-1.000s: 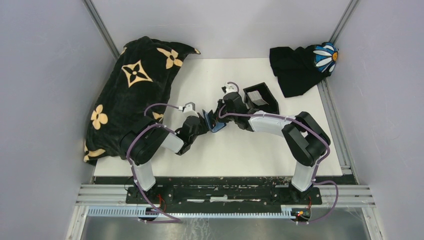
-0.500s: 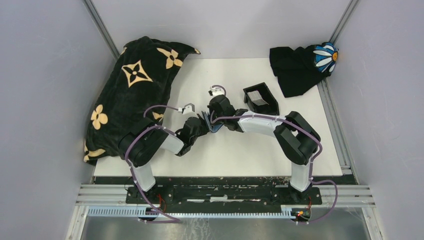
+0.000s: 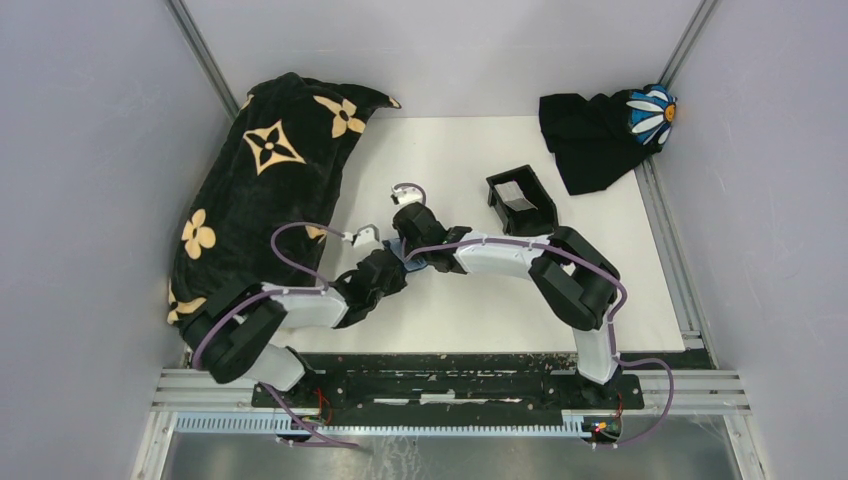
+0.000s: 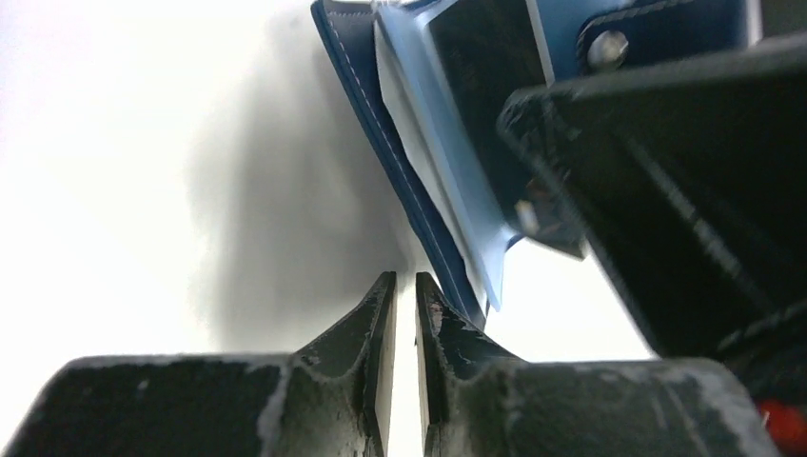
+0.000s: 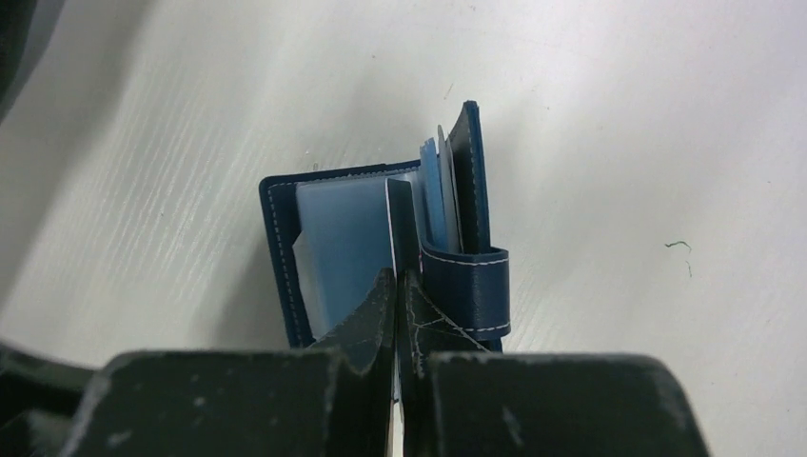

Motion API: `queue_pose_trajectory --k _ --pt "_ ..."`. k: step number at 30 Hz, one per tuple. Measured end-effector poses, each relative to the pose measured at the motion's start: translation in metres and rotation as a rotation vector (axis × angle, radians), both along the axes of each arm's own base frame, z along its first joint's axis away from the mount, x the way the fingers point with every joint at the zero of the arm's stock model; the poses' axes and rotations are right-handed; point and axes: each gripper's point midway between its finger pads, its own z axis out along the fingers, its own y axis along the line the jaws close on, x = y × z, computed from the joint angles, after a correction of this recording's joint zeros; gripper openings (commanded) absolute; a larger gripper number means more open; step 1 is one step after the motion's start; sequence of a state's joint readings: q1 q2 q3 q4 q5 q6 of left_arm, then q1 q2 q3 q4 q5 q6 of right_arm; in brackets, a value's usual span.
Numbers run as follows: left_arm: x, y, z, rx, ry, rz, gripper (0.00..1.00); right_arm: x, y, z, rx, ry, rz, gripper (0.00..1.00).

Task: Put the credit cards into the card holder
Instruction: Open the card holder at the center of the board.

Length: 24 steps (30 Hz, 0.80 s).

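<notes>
Change: both arms shifted left across tabletop (image 3: 470,310). Holder (image 3: 414,262) went with them, now well apart from tray (image 3: 520,198). Left arm drawn back.
Left pincer (image 4: 404,297): pads parting to narrow slit, nothing between; holder's navy cover just beside its right pad.
Judgement: left is releasing, right keeps hold.
Right pincer (image 5: 400,286): pressed together, pinching dark card at holder.
Views: top shows only blue sliver between arms. Right wrist shows holder spread open, pale cards (image 5: 441,186) edge-on in right half. Whether all cards are in: cannot tell.
</notes>
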<state>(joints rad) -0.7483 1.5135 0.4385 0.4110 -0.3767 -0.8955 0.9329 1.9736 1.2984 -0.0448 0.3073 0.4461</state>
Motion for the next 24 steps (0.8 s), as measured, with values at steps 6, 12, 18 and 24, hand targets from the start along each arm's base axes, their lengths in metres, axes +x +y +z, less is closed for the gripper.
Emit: queue_pose_trajectory --k 6,12,18,24 --pt "-0.034 0.035 0.007 0.112 0.059 0.024 0.23 0.000 0.001 0.000 -0.019 -0.009 -0.001 0.01" --pt "-0.032 0.045 0.032 0.102 -0.002 0.064 0.24 0.000 0.000 0.000 -0.025 -0.009 -0.005 0.01" --pt "-0.020 0.034 0.031 0.111 0.000 0.066 0.24 0.000 -0.001 0.001 -0.030 -0.006 -0.006 0.01" --pt "0.001 0.013 0.047 0.072 -0.040 0.067 0.24 -0.001 0.000 0.000 -0.027 0.000 -0.002 0.01"
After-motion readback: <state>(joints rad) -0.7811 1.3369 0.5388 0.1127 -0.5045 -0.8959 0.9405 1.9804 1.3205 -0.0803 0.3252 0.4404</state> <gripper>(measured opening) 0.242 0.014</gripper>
